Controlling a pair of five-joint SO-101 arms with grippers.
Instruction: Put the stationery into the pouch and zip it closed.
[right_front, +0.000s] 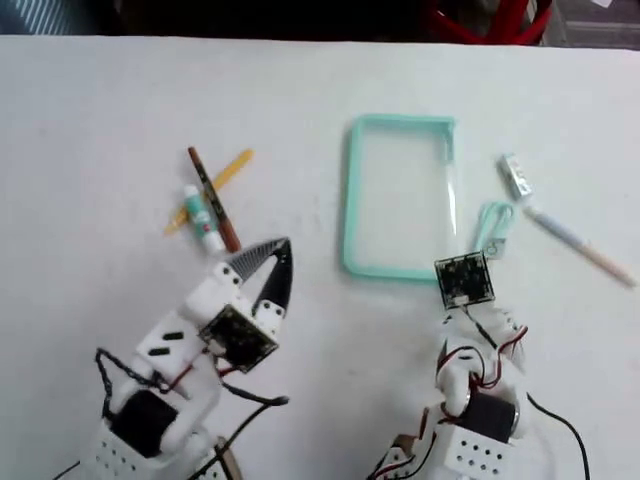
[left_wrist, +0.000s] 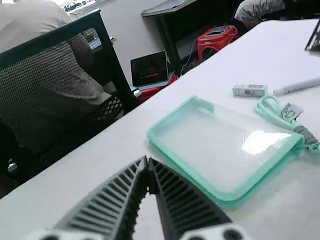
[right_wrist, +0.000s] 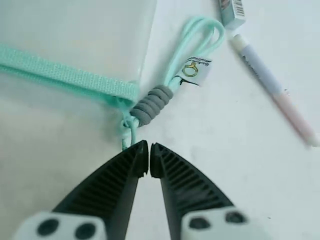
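While arms sit nearest, both jaws clenched, nothing held: left gripper (right_front: 275, 262) near glue stick (right_front: 203, 222), brown pencil (right_front: 198, 167), yellow pencil (right_front: 235, 165); right gripper (right_wrist: 149, 150) just beside pull cord (right_wrist: 153, 104). Beyond, pouch (right_front: 349, 190) flat mid-table; pen (right_front: 575, 238), small box (right_front: 515, 177) beside it.

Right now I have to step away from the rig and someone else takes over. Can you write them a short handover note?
Left gripper: fingers shut, empty, between the pouch and the crossed pens.
Right gripper: fingers shut, tips at the pouch's zip cord; a grip on it is not clear.
Pouch: flat mid-table, looks empty.
Outside it: brown pen, yellow pen and small tube on one side; white pen and small box on the other.
Done: nothing yet.
Left: load all five items, then zip the pouch shut.
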